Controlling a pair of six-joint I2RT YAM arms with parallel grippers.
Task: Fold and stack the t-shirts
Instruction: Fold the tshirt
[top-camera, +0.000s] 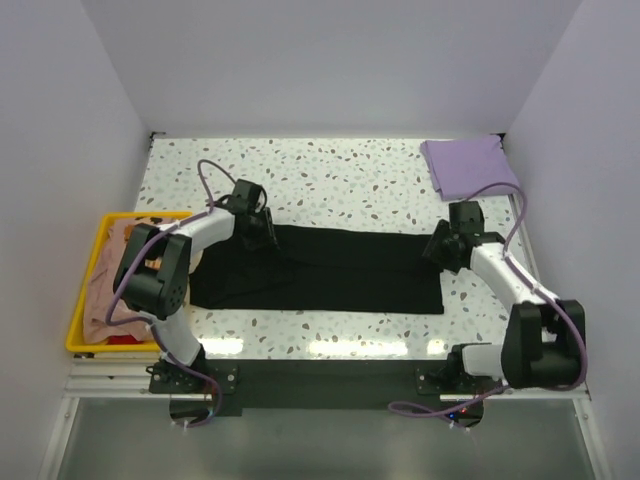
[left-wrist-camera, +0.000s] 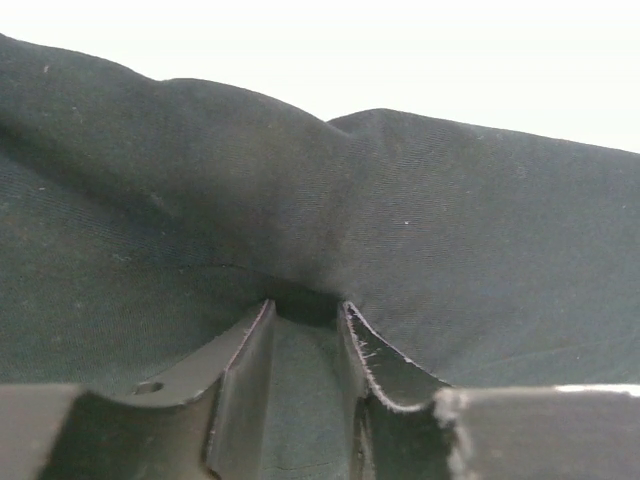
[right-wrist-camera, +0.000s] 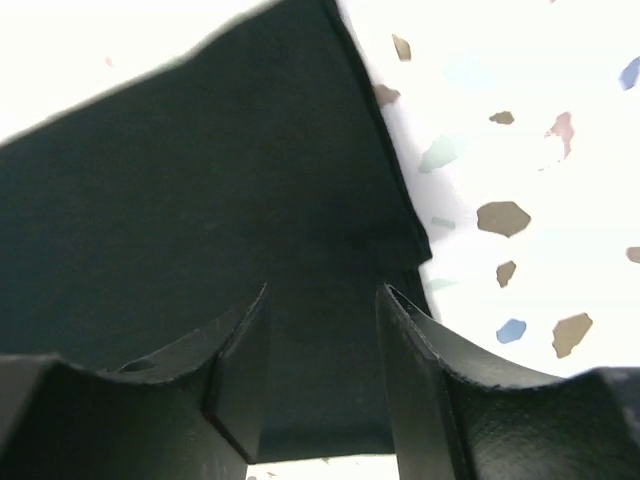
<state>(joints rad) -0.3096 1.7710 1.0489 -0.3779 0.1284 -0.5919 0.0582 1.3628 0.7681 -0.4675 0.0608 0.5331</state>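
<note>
The black t-shirt (top-camera: 340, 270) lies as a long flat band across the middle of the table. My left gripper (top-camera: 262, 232) is at its back edge, left of the middle. In the left wrist view, the black t-shirt (left-wrist-camera: 450, 220) puckers up into the left gripper (left-wrist-camera: 305, 305), which is partly open. My right gripper (top-camera: 440, 250) is at the band's back right corner. In the right wrist view, the right gripper (right-wrist-camera: 322, 290) stands open over flat black cloth (right-wrist-camera: 200, 180). The lavender t-shirt (top-camera: 470, 165) lies folded at the back right. The peach t-shirt (top-camera: 105, 300) lies crumpled in the tray.
A yellow tray (top-camera: 85, 275) sits at the table's left edge beside the left arm. White walls close in the table on three sides. Speckled tabletop (top-camera: 340, 180) shows behind the black cloth and along the front edge.
</note>
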